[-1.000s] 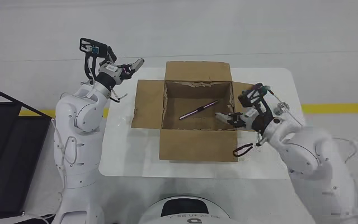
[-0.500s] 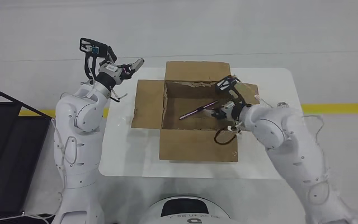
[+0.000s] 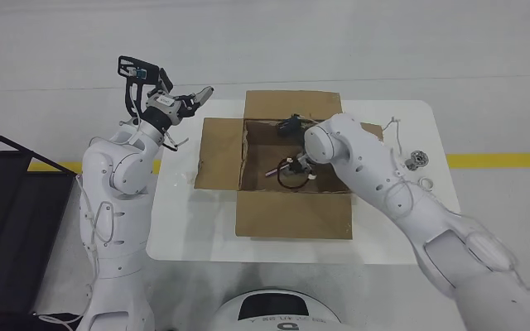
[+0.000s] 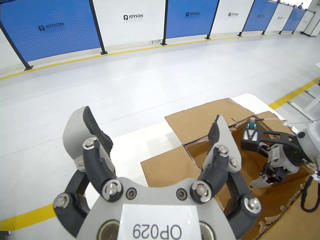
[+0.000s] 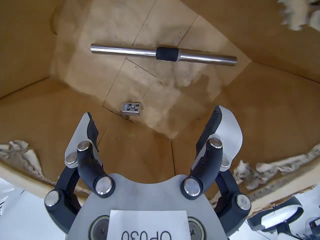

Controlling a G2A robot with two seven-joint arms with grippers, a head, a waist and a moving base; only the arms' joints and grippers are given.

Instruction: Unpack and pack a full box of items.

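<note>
Overhead, my right arm hides most of the metal rod (image 5: 166, 54) lying on the cardboard box (image 3: 290, 213) floor; right gripper (image 5: 153, 113) hangs spread inside, left gripper (image 4: 152, 113) spread outside.

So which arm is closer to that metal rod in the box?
Right. The right gripper hangs inside the cardboard box over the metal rod, fingers open. The left gripper is outside the box, raised by the table's far corner.
</note>
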